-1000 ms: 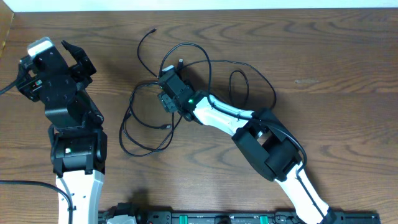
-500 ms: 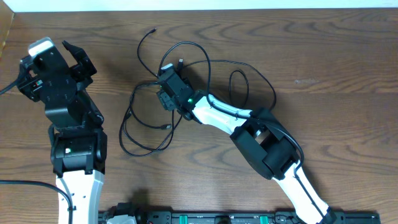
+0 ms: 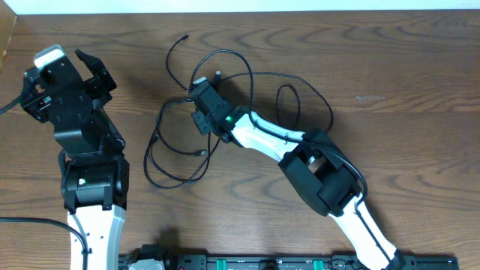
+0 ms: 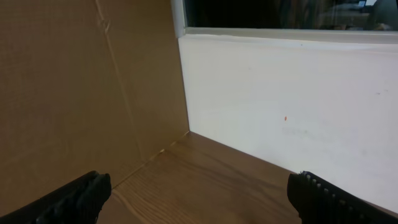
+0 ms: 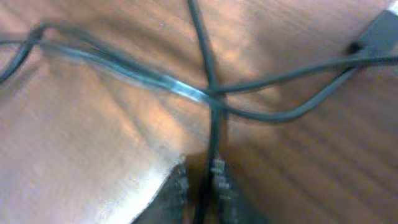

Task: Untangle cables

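Tangle of black cables (image 5: 205, 62) on the desk (image 3: 390, 90); right fingers (image 5: 179, 190) pinched narrow on one strand, left fingers (image 4: 74, 199) spread wide, aloft.

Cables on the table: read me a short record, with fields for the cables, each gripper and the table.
cables: thin dark cords, looped and crossing mid-table, tangled
right gripper: down in the tangle, apparently shut on one strand
left gripper: open, empty, far left, apart from the cords
table: brown wood

Overhead top-down, right wrist close on cables (image 5: 211, 93)
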You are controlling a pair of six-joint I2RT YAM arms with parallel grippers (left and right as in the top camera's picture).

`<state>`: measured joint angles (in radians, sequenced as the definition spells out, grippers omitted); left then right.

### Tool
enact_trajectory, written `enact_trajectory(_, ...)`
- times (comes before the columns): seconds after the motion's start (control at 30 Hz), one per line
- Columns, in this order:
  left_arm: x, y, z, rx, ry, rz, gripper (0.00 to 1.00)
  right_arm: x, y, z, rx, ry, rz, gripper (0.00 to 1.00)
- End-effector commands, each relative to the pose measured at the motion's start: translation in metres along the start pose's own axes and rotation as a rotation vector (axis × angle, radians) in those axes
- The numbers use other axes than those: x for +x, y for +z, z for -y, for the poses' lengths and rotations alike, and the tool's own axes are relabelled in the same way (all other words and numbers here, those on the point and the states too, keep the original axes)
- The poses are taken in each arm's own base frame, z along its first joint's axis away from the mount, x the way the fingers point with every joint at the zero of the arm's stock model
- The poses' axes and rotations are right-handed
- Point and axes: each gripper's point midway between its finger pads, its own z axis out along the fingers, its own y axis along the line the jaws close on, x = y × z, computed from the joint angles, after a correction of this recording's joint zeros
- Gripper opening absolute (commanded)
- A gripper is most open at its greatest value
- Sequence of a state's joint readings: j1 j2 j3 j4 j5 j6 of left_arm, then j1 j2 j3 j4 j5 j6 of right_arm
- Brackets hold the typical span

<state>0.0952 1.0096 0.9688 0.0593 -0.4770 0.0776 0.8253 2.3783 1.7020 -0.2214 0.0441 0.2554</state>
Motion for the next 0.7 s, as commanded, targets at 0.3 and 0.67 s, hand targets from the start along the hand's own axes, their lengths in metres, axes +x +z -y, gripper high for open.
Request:
enact_trajectory(0.3, -0.006, -0.005, -0.002, 0.001, -0.02, 0.013, 0.96, 0.07, -0.034, -0.002, -0.021, -0.017, -0.287, 0.01)
enact_trajectory(0.67, -0.003, -0.005, -0.002, 0.002, -0.04, 0.001, 0.96, -0.073, -0.261, 0.023, 0.112, -0.106, 0.144, 0.01)
